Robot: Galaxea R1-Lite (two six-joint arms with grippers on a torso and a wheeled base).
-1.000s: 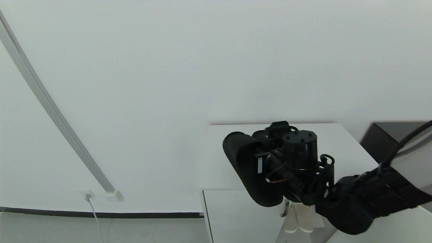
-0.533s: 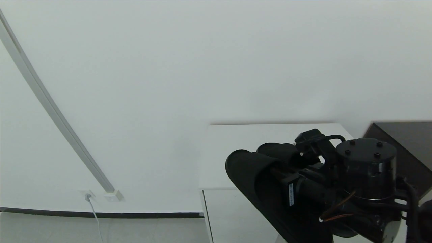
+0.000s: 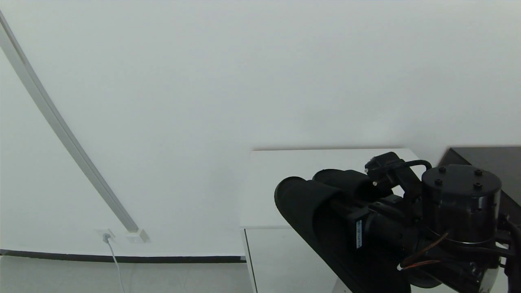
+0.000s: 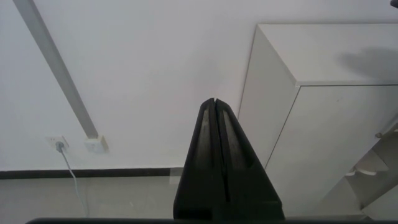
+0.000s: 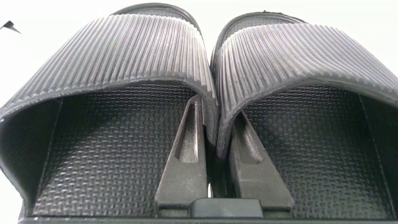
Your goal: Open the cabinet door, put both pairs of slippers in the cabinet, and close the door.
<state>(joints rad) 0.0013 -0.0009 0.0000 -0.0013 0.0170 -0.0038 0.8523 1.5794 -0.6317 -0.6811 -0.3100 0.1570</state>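
- The right gripper [image 5: 216,115] is clamped on the pair of black slippers [image 5: 155,68]. One finger [image 5: 186,155] lies inside each slipper, and the two touching side walls are pinched between the fingers.
- In the head view the slippers [image 3: 305,203] are at the lower right of the frame, held on edge side by side. Their rounded ends point toward the frame's centre, and the right arm's wrist is just behind them in the lower right corner.
- They hang in front of the white cabinet [image 3: 264,187], overlapping its top and its front [image 3: 281,264] at the bottom edge. Whether the door is open cannot be told.
- The left gripper [image 4: 214,109] has its fingers pressed together with nothing between them. It points at the wall just beside the cabinet [image 4: 323,112].
- A grey cable duct [image 3: 61,126] slants from the upper left down to a socket [image 3: 106,235] at the lower left.
- A white cord [image 3: 116,264] hangs from the socket.
- A dark piece of furniture [image 3: 488,156] sits at the right edge, beside the cabinet.
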